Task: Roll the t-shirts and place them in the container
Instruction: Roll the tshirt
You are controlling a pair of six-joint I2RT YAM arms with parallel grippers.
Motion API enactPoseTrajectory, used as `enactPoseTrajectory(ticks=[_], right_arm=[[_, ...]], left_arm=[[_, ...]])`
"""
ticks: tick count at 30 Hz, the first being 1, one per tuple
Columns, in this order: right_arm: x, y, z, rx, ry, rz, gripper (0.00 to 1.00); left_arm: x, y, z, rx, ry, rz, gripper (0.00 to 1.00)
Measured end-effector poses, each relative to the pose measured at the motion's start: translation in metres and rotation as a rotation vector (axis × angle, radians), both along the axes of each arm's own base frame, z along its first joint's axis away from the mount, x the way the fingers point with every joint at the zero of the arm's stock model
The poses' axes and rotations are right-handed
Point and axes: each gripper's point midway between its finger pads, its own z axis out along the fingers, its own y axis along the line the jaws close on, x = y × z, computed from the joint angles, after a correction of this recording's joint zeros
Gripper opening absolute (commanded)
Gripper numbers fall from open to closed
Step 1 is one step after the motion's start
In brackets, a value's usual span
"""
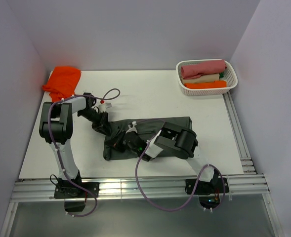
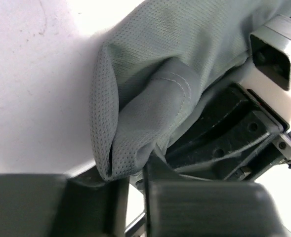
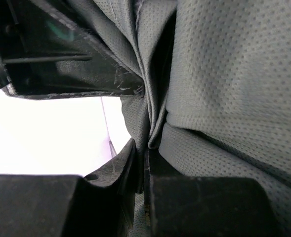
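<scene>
Right now my left claw (image 2: pixel 135 180) sits narrow on a fold at the 9 o'clock end of the charcoal t-shirt (image 1: pixel 170 126), and my right claw (image 3: pixel 143 168) pinches a crease of it just beside, toward 6 o'clock. That shirt lies mid-tabletop (image 1: pixel 150 94) as a long folded band, and I judge no roll has started. The orange t-shirt (image 1: pixel 63 81) lies crumpled at 10 o'clock, and the basket (image 1: pixel 204 92) at 2 o'clock holds finished rolls.

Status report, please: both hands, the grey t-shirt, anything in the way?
Left hand shut on grey t-shirt, left end. Right hand shut on a fold beside it. Not rolled yet. Orange t-shirt apart, far-left corner.
</scene>
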Motion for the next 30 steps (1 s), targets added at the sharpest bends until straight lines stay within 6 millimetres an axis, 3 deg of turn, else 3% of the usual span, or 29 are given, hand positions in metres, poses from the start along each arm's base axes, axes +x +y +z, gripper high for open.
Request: enactPoseTrajectory(ticks=[1, 2, 5, 9, 19, 25, 30], right_arm=[[0.000, 0.000, 0.000, -0.003, -0.003, 0.001, 0.08], [0.000, 0.000, -0.001, -0.010, -0.006, 0.003, 0.13], [0.002, -0.001, 0.001, -0.047, -0.018, 0.005, 0.39], [0.005, -0.002, 0.013, -0.129, -0.052, 0.003, 0.50], [-0.004, -0.013, 0.025, -0.454, -0.084, -0.019, 0.51], [-0.019, -0.020, 0.032, -0.636, -0.147, -0.023, 0.31], [-0.019, 0.000, 0.070, -0.681, -0.239, -0.024, 0.25]], left_arm=[[0.000, -0.001, -0.001, 0.010, 0.000, 0.001, 0.04], [0.000, -0.001, -0.002, 0.018, 0.004, 0.004, 0.00], [0.000, -0.001, -0.002, 0.040, 0.005, 0.010, 0.00], [0.002, 0.003, 0.000, 0.104, -0.026, 0.002, 0.00], [0.007, 0.017, 0.000, 0.235, -0.089, -0.019, 0.00], [0.006, 0.018, 0.001, 0.268, -0.103, -0.034, 0.00], [0.006, 0.016, 0.001, 0.297, -0.113, -0.045, 0.00]])
